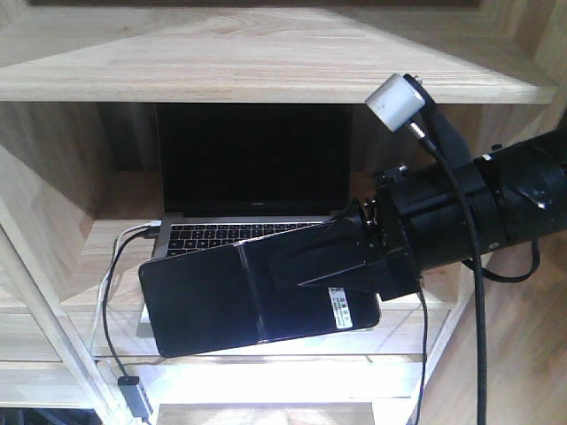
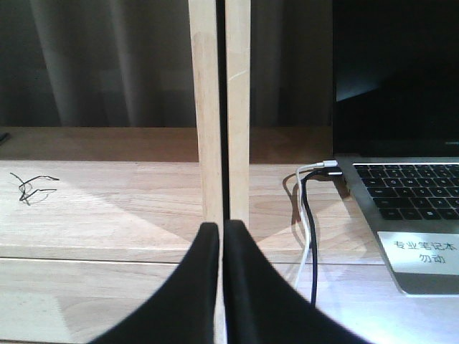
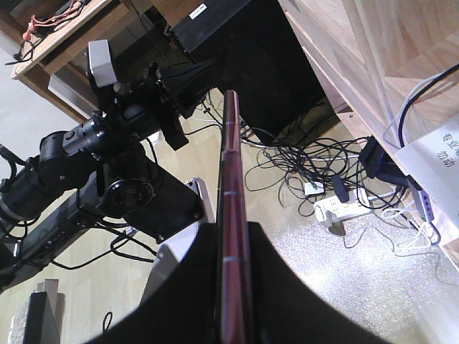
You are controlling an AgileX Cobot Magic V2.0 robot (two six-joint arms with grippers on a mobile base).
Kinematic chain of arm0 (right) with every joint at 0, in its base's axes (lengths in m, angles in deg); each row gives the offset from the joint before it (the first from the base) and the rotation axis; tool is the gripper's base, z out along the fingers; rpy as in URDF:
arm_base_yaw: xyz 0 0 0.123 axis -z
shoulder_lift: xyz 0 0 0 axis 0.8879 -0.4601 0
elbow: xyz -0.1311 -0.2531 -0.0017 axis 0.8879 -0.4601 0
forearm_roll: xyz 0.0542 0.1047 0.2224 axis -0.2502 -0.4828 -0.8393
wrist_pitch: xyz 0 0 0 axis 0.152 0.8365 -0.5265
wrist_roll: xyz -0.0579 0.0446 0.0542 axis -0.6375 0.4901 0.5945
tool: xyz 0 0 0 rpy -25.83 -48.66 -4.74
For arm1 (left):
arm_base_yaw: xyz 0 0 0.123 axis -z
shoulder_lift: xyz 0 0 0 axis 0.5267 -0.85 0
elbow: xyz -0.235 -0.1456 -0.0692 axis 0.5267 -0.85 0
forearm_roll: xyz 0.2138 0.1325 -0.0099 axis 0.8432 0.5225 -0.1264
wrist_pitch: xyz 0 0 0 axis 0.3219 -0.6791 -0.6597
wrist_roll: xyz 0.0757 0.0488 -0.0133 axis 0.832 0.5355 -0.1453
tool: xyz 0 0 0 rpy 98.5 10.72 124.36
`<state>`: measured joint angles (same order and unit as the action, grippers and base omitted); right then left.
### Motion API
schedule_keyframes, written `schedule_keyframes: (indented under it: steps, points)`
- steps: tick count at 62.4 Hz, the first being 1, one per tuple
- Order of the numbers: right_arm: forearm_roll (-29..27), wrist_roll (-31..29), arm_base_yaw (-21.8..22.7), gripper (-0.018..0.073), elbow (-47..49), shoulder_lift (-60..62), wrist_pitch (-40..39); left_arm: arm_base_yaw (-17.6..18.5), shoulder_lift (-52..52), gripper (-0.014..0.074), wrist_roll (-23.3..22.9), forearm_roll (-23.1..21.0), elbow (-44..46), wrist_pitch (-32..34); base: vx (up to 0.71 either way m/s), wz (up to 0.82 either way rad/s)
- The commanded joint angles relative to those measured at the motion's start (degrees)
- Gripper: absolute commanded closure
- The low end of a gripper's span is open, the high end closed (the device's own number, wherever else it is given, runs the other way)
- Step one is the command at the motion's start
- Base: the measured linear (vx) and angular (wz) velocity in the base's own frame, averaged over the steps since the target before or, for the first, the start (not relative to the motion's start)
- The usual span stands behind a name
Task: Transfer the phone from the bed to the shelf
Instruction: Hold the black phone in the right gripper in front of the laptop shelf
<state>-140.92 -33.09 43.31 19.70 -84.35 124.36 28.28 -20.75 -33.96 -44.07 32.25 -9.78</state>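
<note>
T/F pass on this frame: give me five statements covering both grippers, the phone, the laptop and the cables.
1. The right gripper clamps the phone. True.
2. The laptop on the shelf is closed. False: its lid is open and the screen is dark.
3. The left gripper holds something. False: its fingers are shut together with nothing between them.
4. Cables plug into the laptop's side. True.
5. The phone lies flat on a shelf board. False: it is held tilted in the right gripper, in front of the laptop.
</note>
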Motion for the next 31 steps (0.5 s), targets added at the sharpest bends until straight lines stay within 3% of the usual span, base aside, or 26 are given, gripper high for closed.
schedule_keyframes:
  steps: [1, 31]
  points:
    - [-5.2, -0.2, 0.37, 0.0561, 1.52, 1.79, 2.16, -0.02, 0.48, 0.0595, 0.0, -0.53, -0.41, 3.99, 0.03, 0.01]
    - [-5.2, -0.2, 0.37, 0.0561, 1.52, 1.79, 2.16, -0.02, 0.48, 0.0595, 0.0, -0.53, -0.41, 3.99, 0.01, 0.0]
